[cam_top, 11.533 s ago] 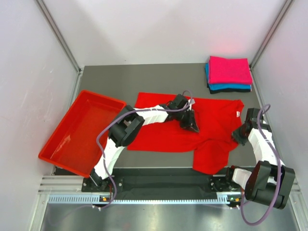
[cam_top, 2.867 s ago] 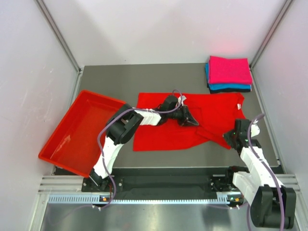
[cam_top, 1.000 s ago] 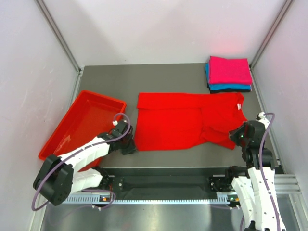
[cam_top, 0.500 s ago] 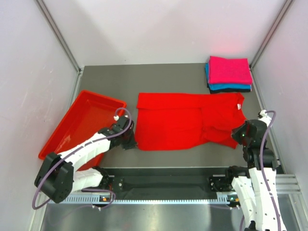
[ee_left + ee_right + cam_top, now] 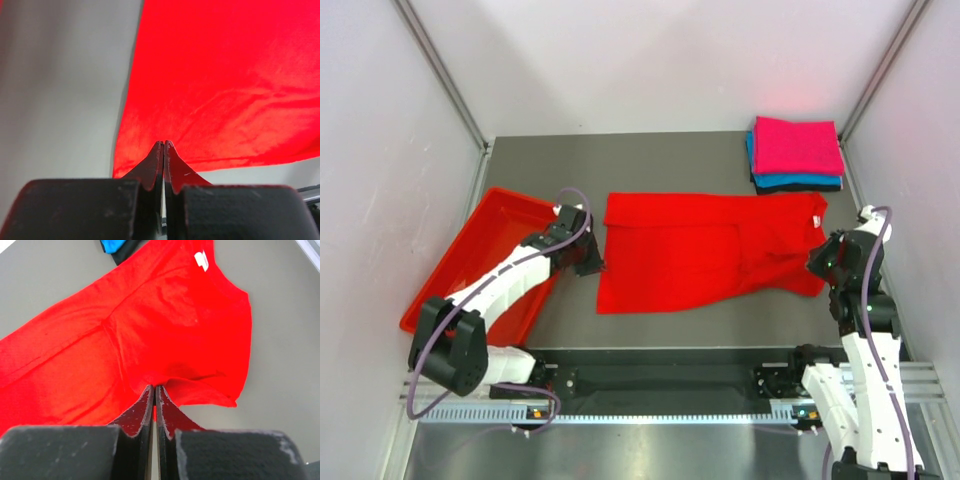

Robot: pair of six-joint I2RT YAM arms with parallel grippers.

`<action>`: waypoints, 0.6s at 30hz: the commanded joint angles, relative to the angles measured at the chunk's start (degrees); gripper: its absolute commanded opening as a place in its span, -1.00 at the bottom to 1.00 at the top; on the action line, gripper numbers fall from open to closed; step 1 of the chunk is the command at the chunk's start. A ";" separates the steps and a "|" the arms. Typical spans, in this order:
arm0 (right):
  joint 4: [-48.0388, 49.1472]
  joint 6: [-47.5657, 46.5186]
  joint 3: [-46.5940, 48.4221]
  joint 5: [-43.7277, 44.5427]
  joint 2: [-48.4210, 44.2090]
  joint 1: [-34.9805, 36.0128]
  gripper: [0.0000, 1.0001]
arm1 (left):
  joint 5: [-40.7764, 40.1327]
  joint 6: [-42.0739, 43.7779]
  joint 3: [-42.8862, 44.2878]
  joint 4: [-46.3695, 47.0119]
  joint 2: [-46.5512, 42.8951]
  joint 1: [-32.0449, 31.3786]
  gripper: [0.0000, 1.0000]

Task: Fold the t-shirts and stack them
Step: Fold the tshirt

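The red shirt point(image 5: 700, 250) lies spread flat mid-table, collar to the right. The left claw point(image 5: 163, 144) is clenched tight, tips at the shirt's left edge, just beside the tray point(image 5: 485, 245); whether any cloth is pinched cannot be told. The right claw point(image 5: 155, 387) is clamped on a fold of the near sleeve at the shirt's right end. In the far right corner sits the folded stack: pink shirt point(image 5: 797, 145) on top, teal shirt point(image 5: 790, 181) under it, black shirt point(image 5: 800, 189) at the bottom.
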 commanded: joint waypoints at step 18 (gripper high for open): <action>3.32 0.72 -0.64 -3.95 -3.52 -0.25 -1.00 | 6.55 -2.54 -15.82 2.84 -6.82 -0.52 -0.09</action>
